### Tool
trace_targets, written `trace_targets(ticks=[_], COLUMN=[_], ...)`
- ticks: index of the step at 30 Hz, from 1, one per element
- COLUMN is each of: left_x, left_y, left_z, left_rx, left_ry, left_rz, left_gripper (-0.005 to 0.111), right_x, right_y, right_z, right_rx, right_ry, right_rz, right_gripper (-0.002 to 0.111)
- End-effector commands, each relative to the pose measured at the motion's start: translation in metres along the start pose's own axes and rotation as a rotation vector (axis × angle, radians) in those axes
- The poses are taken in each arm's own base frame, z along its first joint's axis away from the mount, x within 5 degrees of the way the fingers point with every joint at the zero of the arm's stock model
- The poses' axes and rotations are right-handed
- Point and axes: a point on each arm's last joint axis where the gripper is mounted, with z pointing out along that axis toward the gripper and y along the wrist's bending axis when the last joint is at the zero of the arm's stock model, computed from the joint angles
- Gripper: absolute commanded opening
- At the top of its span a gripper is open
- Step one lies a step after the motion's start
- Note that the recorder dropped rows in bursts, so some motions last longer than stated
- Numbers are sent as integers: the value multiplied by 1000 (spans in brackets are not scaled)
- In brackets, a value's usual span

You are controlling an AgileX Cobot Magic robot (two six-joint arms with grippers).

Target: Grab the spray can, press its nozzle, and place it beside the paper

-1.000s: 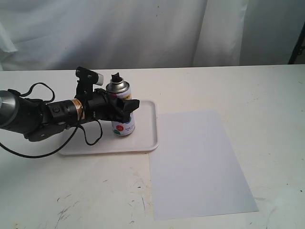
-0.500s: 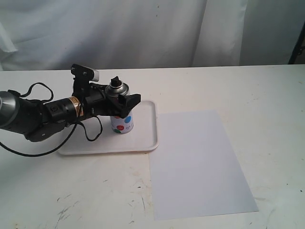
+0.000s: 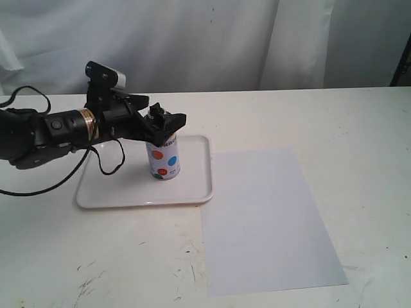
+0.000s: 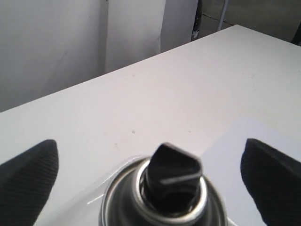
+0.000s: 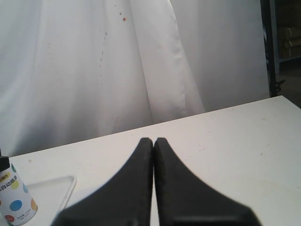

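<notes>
The spray can (image 3: 163,160), white with coloured dots, stands upright on the white tray (image 3: 109,192). Its black nozzle (image 3: 156,113) tops the silver dome. My left gripper (image 3: 160,123) is open at the height of the can's top, with one finger on each side and not touching it. In the left wrist view the nozzle (image 4: 173,176) sits midway between the wide-apart fingers (image 4: 28,181). The paper (image 3: 270,218) lies flat to the right of the tray. My right gripper (image 5: 154,141) is shut and empty, far from the can (image 5: 16,197), and out of the exterior view.
A white curtain (image 3: 205,38) hangs behind the table. A black cable (image 3: 109,160) loops from the left arm over the tray. The table's front (image 3: 128,269) is scuffed with dark marks.
My left gripper has risen from around the can's body to the level of its top. The can stays standing on the tray.
</notes>
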Motion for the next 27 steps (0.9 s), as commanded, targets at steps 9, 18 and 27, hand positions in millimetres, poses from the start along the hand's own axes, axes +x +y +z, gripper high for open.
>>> trace_targets(ticks=[9,18,27], left_x=[-68,-99,-110], left_y=[-24,-44,-51], left_z=[-45,-82,-122], left_rx=[72,82,-90], left_ry=[-21,54,45], left_rz=[46,-6,-101], left_gripper=[58,30,26], right_x=[1,1,1], right_y=[-1,-1,-1], right_z=[0,0,0], right_rx=[10,10,10], right_ry=[-6,-6,-6], right_rz=[7,7,7], right_gripper=[0,0,0])
